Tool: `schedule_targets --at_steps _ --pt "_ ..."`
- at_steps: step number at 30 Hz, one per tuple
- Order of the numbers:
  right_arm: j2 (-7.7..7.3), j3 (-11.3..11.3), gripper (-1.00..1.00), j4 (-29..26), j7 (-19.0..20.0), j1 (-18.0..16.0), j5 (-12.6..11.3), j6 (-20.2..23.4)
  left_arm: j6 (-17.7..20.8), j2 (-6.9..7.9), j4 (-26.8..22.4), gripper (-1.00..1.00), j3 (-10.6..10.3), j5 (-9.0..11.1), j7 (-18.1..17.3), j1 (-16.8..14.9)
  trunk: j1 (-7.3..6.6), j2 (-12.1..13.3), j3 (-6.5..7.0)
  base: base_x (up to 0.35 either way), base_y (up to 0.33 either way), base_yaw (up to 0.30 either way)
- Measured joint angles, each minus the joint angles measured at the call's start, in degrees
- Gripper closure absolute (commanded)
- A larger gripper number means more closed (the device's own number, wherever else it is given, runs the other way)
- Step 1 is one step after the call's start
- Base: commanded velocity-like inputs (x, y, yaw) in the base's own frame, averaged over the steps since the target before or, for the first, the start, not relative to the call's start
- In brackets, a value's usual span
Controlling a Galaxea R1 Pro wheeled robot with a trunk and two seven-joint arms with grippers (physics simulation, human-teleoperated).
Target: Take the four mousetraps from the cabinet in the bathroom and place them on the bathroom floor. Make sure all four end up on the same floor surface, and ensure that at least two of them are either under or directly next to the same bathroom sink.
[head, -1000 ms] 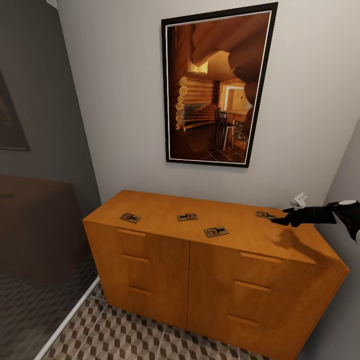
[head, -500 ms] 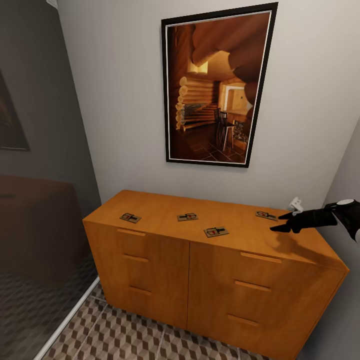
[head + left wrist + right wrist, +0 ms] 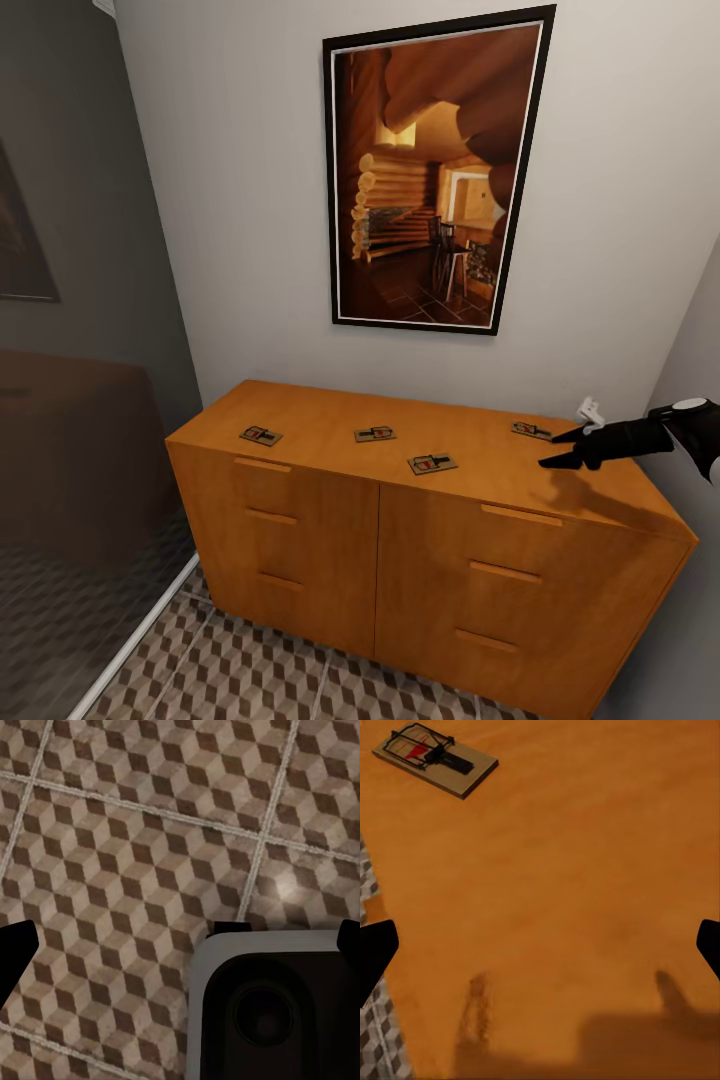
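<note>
Head view. Cabinet [image 3: 420, 520]: orange-brown sideboard against the wall. Four mousetraps lie flat on its top, none yet on the bathroom floor [image 3: 230, 660]. One mousetrap [image 3: 261, 435] near the top's left end; a second [image 3: 375, 434] mid-top; a third [image 3: 432, 463] nearer the front edge; the fourth [image 3: 531, 430] toward the right end, close to the back edge. Right gripper [image 3: 563, 447]: fingers spread, holding nothing, poised over the right end of the top. The fourth trap lies just beyond the fingertips, toward the wall and slightly toward the left end; its long axis runs roughly along the cabinet's length. Judged the nearest trap, and the right arm the nearer arm.

Left wrist view. Cube-patterned floor tiles below; left gripper [image 3: 180, 945] fingers wide apart, empty, well away from the cabinet top.

Right wrist view. Bare orange top beneath the spread fingers [image 3: 375, 952]; nothing between them. The third mousetrap [image 3: 435, 759] sits ahead and off to one side, long axis set diagonal to the fingers' line. The reach probably needs a short advance and a wrist turn.
</note>
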Motion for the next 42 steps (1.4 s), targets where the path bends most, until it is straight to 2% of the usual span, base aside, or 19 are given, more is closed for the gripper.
schedule_targets --at_steps 7,19,30,42 --pt "0.00 -0.06 -1.00 -0.01 4.00 -0.02 -0.01 0.00 0.00 0.00 0.00 -1.00 0.00 0.00 0.00 0.00 0.00 0.00 0.00 0.000 0.000 0.000" --pt "0.07 0.00 -1.00 -0.01 7.75 -0.03 0.37 0.01 0.08 0.00 0.00 -1.00 0.00 0.00 0.00 0.00 0.00 0.00 0.00 0.000 0.000 0.000" --pt "0.20 0.00 -1.00 -0.01 8.67 -0.01 2.45 0.05 0.09 0.00 0.00 -1.00 0.00 0.00 0.00 0.00 -0.01 0.00 0.00 0.024 -0.004 0.000" --pt "0.35 -0.01 -1.00 0.00 8.64 -0.04 4.04 0.08 0.09 0.00 0.00 -1.00 0.00 0.00 -0.01 0.00 -0.02 -0.01 0.00 0.168 -0.065 0.000"
